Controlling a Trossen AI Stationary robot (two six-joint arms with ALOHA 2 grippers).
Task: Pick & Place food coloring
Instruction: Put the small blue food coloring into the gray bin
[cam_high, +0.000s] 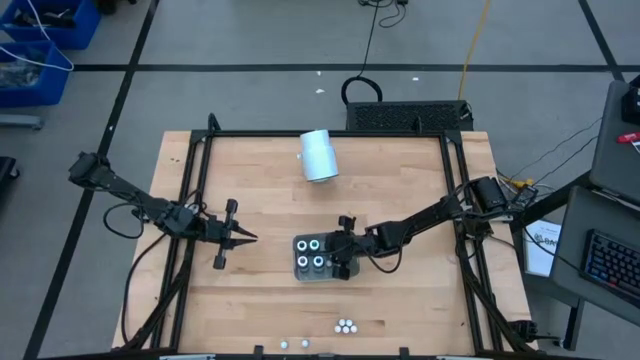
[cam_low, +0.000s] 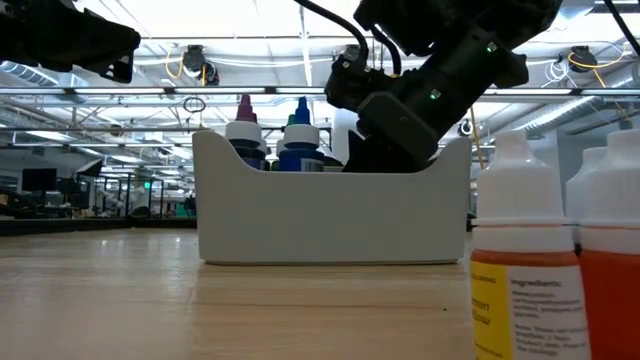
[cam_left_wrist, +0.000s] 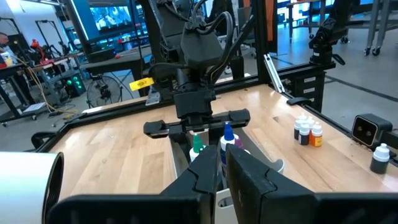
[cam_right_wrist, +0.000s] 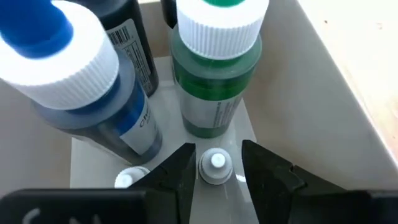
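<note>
Left gripper (cam_high: 243, 237) hovering over bare table (cam_high: 260, 180) left of the tray (cam_high: 301, 274), fingers pinched nearly together, empty. Food coloring bottles (cam_high: 317, 244) upright inside the tray; right gripper (cam_right_wrist: 216, 163) lowered into the tray's right side, fingers slightly parted around a small white-capped bottle (cam_right_wrist: 216, 167), grip uncertain; more bottles (cam_high: 345, 325) near the front edge.

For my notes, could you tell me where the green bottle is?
The green bottle stands in the tray at table centre, beside the blue bottle, just ahead of the right gripper.
</note>
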